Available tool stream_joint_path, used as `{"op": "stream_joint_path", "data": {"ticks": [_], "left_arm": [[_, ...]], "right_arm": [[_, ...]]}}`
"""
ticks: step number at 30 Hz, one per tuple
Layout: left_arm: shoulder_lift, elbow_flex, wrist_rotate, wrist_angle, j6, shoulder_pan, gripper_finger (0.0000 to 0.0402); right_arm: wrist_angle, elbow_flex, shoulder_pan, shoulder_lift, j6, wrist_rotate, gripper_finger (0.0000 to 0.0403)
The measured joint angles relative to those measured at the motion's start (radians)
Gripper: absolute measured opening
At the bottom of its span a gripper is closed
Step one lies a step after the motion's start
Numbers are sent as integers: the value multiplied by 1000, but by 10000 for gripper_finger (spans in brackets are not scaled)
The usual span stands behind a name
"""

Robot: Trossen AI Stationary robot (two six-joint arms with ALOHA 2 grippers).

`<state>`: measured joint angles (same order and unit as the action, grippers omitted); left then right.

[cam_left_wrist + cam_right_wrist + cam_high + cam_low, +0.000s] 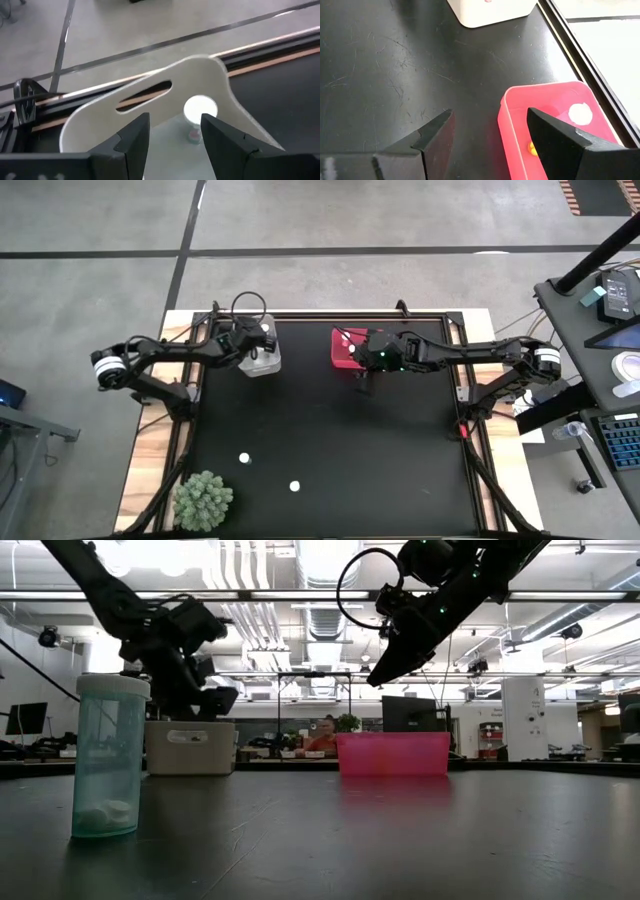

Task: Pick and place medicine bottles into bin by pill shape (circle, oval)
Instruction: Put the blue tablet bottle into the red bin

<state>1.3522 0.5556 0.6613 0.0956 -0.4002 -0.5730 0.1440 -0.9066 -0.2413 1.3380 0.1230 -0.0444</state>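
Translucent teal bottle (107,757) nearest; glossy red bin (392,754) prob. plastic.

No legible text, labels, brands or numbers anywhere.

A pale patch on the whitish bin (190,747), at about 9 o'clock from the red bin (393,753) in the low view, too blurred to read. Bottle (110,755) at 8 o'clock of that view without readable marking. Devices on the side desk (622,300), at 3 o'clock of the high view, too small to read.
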Motion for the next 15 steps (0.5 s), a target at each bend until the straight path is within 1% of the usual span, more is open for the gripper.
{"op": "stream_joint_path", "data": {"ticks": [7,12,15], "left_arm": [[-115,0,-11,-2,23,23,162],[-228,0,-85,-2,75,74,162],[-292,0,-104,-1,105,131,162]], "right_arm": [[1,0,0,0,-4,0,242],[3,0,4,0,-9,0,242],[4,0,14,0,-9,0,242]]}}
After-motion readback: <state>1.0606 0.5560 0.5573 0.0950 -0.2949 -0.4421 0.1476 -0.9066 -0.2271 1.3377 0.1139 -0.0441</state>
